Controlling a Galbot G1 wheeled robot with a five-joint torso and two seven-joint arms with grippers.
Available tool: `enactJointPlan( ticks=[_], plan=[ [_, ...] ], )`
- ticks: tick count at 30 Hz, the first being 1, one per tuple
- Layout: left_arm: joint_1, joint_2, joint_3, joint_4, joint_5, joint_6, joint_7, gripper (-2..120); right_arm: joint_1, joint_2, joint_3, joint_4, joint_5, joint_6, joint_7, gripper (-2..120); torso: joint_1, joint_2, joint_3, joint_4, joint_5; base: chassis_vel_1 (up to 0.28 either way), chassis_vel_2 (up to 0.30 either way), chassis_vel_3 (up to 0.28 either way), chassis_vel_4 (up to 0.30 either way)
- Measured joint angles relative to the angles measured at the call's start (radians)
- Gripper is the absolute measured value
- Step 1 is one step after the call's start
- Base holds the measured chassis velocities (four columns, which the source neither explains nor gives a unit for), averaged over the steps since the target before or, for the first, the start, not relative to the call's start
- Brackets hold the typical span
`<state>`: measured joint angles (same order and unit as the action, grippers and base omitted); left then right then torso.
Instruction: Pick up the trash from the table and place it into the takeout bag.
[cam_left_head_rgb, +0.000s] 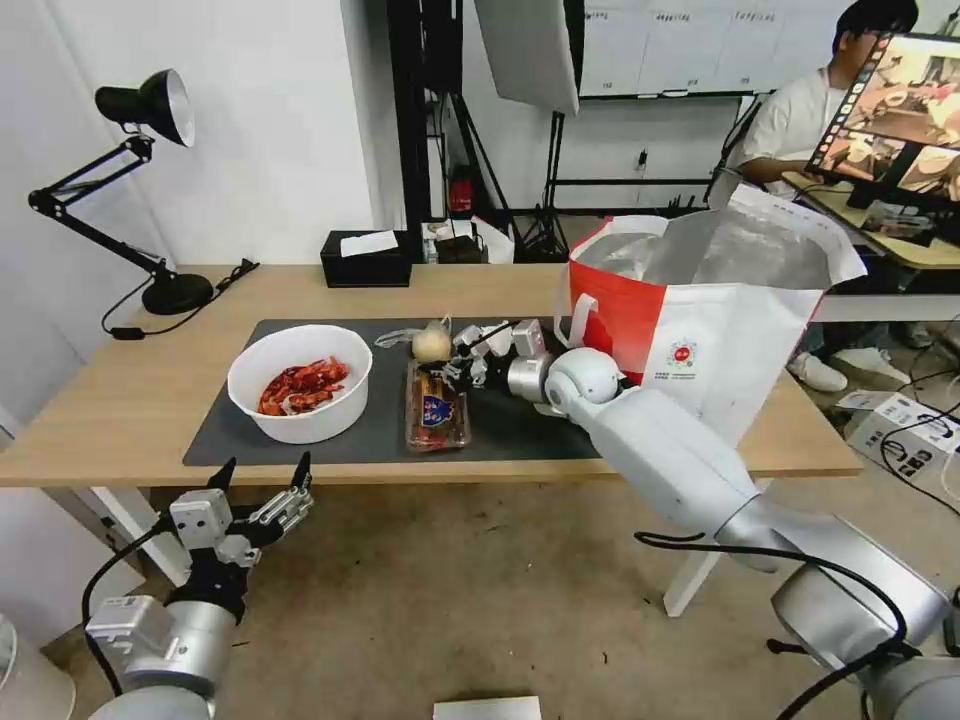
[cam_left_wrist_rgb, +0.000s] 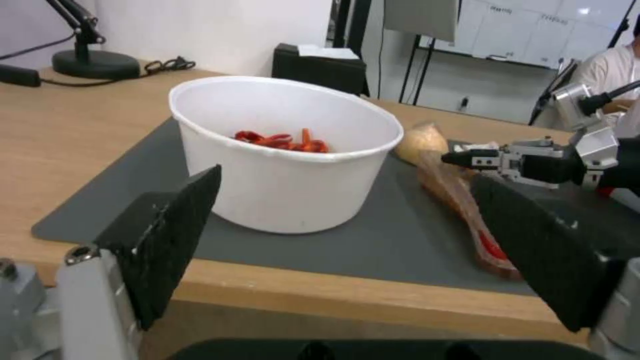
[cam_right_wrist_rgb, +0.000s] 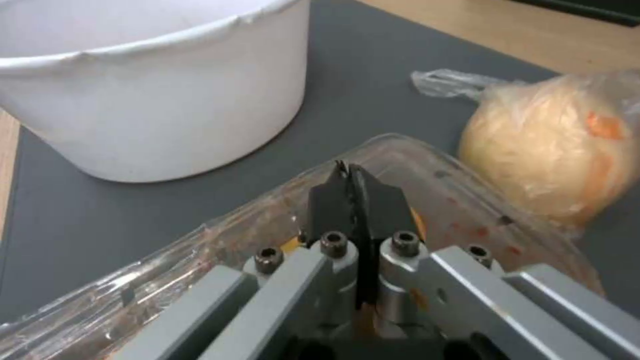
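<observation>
Right gripper (cam_right_wrist_rgb: 351, 172) closed, left gripper (cam_left_head_rgb: 262, 473) spread.

Bowl (cam_left_head_rgb: 299, 383) left on my mat (cam_left_head_rgb: 520, 430), tray (cam_left_head_rgb: 437, 408) right of it, bun (cam_left_head_rgb: 432, 344) behind tray, bag (cam_left_head_rgb: 700, 320) far right.

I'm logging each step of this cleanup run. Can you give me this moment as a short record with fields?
right gripper: shut, fingertips pressed together over the clear plastic tray
left gripper: open, held above table height in front of the white bowl
bowl contents: red crayfish shells
bun in plastic: on the grey mat, beside the tray's far end
takeout bag: upright, open, at the right of the table
</observation>
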<state>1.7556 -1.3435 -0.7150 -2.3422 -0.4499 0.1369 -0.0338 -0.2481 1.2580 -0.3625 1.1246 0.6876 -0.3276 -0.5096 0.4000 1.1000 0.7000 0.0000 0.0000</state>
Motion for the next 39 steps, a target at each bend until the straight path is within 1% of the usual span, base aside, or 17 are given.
enactJointPlan(
  ticks=[9,16,22,25,27,29,30,31,33,34,35,37,38,39],
  plan=[
    [-0.008,0.004,0.006,0.008,-0.007,-0.001,-0.001,100,-0.005,0.007,-0.001,-0.013,-0.003,-0.003,0.014,0,0.000,0.000,0.000,0.0000,0.0000,0.000,0.000,0.000,0.000],
    [-0.010,0.010,0.007,0.009,-0.012,-0.001,-0.001,100,-0.009,-0.002,-0.002,-0.006,0.001,-0.002,0.014,0,0.000,0.000,0.000,0.0000,0.0001,0.000,0.000,0.000,0.000],
    [-0.007,0.008,0.011,0.001,-0.016,-0.001,-0.001,100,-0.019,-0.016,0.025,0.045,0.033,0.004,0.037,0,0.000,0.000,0.000,0.0000,0.0001,0.000,0.000,0.000,0.000],
    [-0.010,0.019,0.010,-0.009,-0.032,0.000,-0.001,100,-0.026,-0.034,0.050,0.118,0.068,0.005,0.073,0,0.000,0.000,0.000,-0.0001,0.0000,0.000,0.000,0.000,0.000],
    [-0.010,0.026,0.009,-0.013,-0.045,0.001,-0.001,100,-0.029,-0.038,0.053,0.135,0.076,0.005,0.084,0,0.000,0.000,0.000,0.0000,0.0000,0.000,0.000,0.000,0.000],
    [-0.013,0.046,0.009,-0.020,-0.104,0.018,-0.003,100,-0.040,-0.045,0.058,0.169,0.093,0.005,0.104,0,0.000,0.000,0.000,0.0001,0.0001,0.000,0.000,0.000,0.000],
    [-0.021,0.063,0.012,-0.027,-0.161,0.035,-0.003,100,-0.047,-0.048,0.061,0.185,0.101,0.005,0.117,0,0.000,0.000,0.000,0.0001,0.0000,0.000,0.000,0.000,0.000],
    [-0.021,0.063,0.012,-0.027,-0.161,0.035,-0.003,100,-0.047,-0.048,0.061,0.185,0.101,0.005,0.117,0,0.000,0.000,0.000,0.0001,0.0000,0.000,0.000,0.000,0.000],
    [-0.048,0.108,0.023,-0.041,-0.362,0.096,-0.004,100,-0.062,-0.054,0.064,0.206,0.112,0.007,0.135,0,0.000,0.000,0.000,0.0000,0.0000,0.000,0.000,0.000,0.000],
    [-0.048,0.108,0.023,-0.041,-0.362,0.096,-0.004,100,-0.062,-0.054,0.064,0.206,0.112,0.007,0.135,0,0.000,0.000,0.000,0.0000,0.0000,0.000,0.000,0.000,0.000],
    [-0.059,0.124,0.028,-0.043,-0.430,0.115,-0.004,100,-0.065,-0.054,0.064,0.209,0.113,0.008,0.138,0,0.000,0.000,0.000,-0.0001,0.0001,0.000,0.000,0.000,0.000],
    [-0.098,0.178,0.045,-0.044,-0.647,0.178,-0.017,100,-0.073,-0.054,0.064,0.215,0.113,0.010,0.145,0,0.000,0.000,0.000,0.0000,0.0000,0.000,0.000,0.000,0.000],
    [-0.098,0.178,0.045,-0.044,-0.647,0.178,-0.017,100,-0.073,-0.054,0.064,0.215,0.113,0.010,0.145,0,0.000,0.000,0.000,0.0000,0.0000,0.000,0.000,0.000,0.000],
    [-0.113,0.198,0.054,-0.044,-0.712,0.196,-0.035,100,-0.074,-0.053,0.064,0.216,0.113,0.011,0.147,0,0.000,0.000,0.000,-0.0001,0.0001,0.000,0.000,0.000,0.000]
  ],
)
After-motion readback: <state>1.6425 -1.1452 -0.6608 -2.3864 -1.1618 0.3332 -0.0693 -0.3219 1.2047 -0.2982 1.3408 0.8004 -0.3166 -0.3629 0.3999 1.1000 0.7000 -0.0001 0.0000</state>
